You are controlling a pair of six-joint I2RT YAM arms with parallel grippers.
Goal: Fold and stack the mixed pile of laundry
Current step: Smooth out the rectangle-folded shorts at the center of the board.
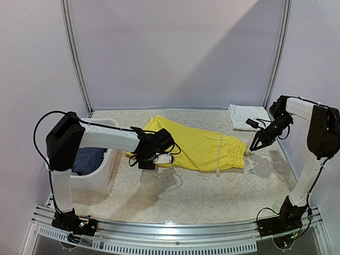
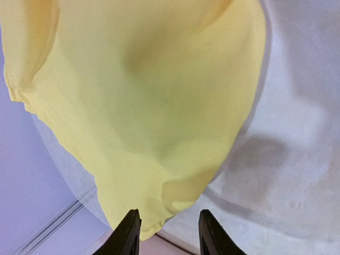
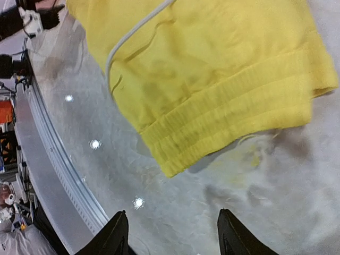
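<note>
A: Yellow shorts centre stage, spread out on the table, waistband pointing right, legs pointing left. Not folded to my eye.

B: And the rest of the laundry? There's a white T-shirt folded in the far right corner, well apart from the shorts. A dark navy piece sits in the basket on the left.

A: Now the claws. The left gripper hangs at the leg end with its jaws parted. The corner of the leg hem lies just beyond the fingertips, not pinched.

B: The right gripper is off the waistband corner, jaws wide, nothing between them but bare table.

A: So nobody's holding anything. Where's the danger?

B: First, that left claw. It's so close to the hem that any drift could catch the cloth and drag the leg out of line.

A: And the drawstring?

B: That's my second worry. The white cord loops loose across the fabric near the waistband. I'd say a finger coming in for a pinch could hook it and bunch up that whole end.

A: Layers, too?

B: Yes. A shallow pinch might take only the top layer, and then the fold comes out lopsided.

A: And the stack?

B: The T-shirt sits just behind the right arm's reach. A careless sweep on the way over could knock it askew.
</note>
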